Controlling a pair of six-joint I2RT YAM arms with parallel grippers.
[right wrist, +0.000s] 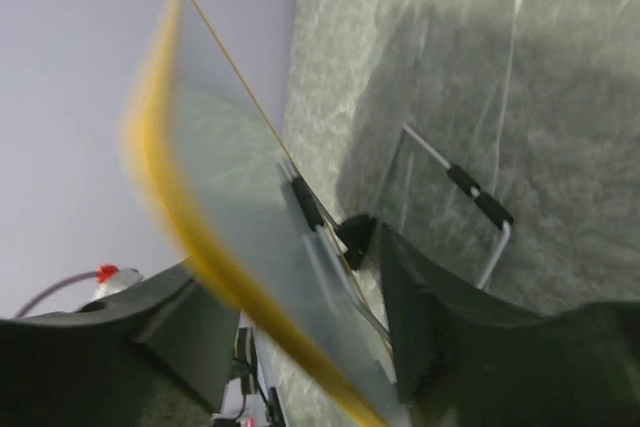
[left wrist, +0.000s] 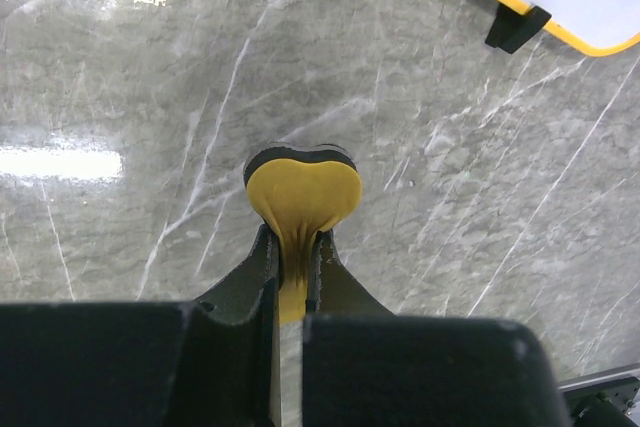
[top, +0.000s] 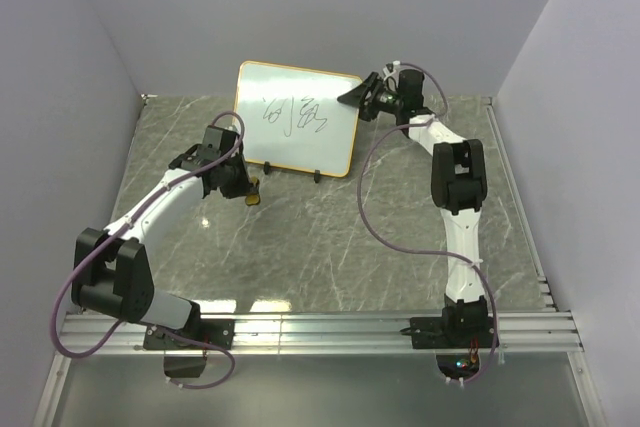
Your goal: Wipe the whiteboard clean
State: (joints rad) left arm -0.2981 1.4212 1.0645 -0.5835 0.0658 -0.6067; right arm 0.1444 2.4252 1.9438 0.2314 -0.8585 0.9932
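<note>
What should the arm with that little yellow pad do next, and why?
Probably lift the left gripper and carry its eraser up to the whiteboard. The black scribbles are unwiped, the eraser hangs over the table short of the board, and the right gripper straddles the board's upper right corner, seemingly steadying it.

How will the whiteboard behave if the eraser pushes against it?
The whiteboard probably tips easily: it stands on small clip feet. Likely light and stiff, being thin. The right gripper at its corner should steady it.
</note>
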